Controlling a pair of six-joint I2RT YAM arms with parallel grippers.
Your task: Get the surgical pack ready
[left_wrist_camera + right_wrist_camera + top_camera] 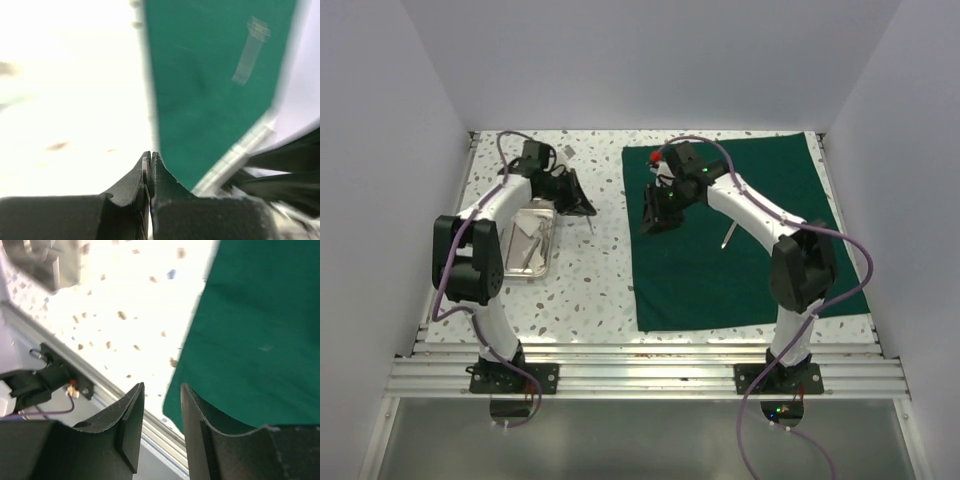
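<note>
Progress looked partial: the green drape [740, 260] lay spread on the surface [590, 290] with one steel instrument [726, 236] on it, and others apparently waited in the tray [548, 250]. The left tool [586, 209], between tray and drape, was clamped on a thin steel sliver [145, 175], likely another instrument. The right tool [652, 222] hung over the drape's left edge, jaws apart and empty. What looked like white gauze could be made out in the tray, but the tray's contents were too small to count.

One green drape [720, 285], one steel tray [527, 277], two arms [750, 205].
</note>
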